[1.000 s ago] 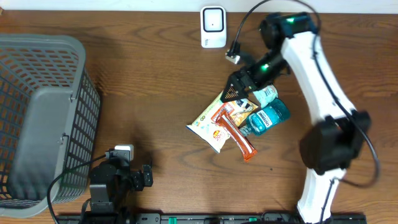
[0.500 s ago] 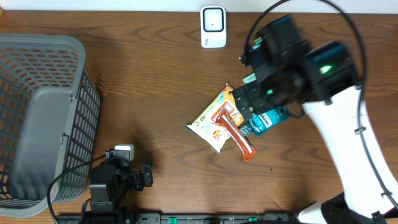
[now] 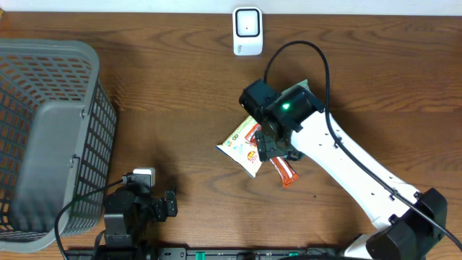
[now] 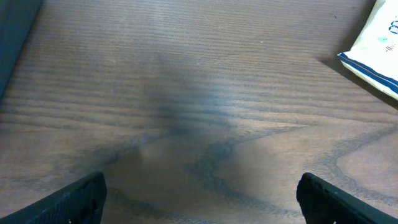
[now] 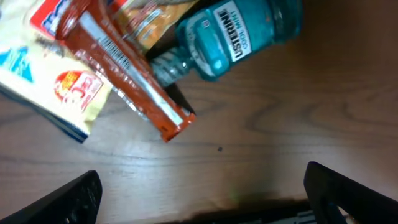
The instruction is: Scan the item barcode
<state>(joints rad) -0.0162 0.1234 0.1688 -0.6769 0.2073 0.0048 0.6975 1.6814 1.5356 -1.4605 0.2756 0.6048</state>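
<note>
A pile of items lies mid-table: a yellow-white snack pouch (image 3: 237,146), a red-orange bar (image 3: 284,170) and, in the right wrist view, a teal Listerine bottle (image 5: 231,36). The bar (image 5: 127,74) shows a barcode strip on its upper face and lies across the pouch (image 5: 53,84). My right gripper (image 3: 268,141) hovers over the pile, open; in its wrist view it (image 5: 205,205) has bare wood between the fingers. A white scanner (image 3: 247,30) stands at the back edge. My left gripper (image 4: 205,202) is open over bare wood at the front left.
A large grey mesh basket (image 3: 43,137) fills the left side. The left arm (image 3: 126,213) rests near the front edge beside it. A corner of the pouch (image 4: 376,50) shows at the top right of the left wrist view. The right arm (image 3: 361,180) stretches diagonally from the front right.
The right arm has swung from the back right, down and left over the pile, and now covers the bottle in the overhead view. The left arm has stayed put.
</note>
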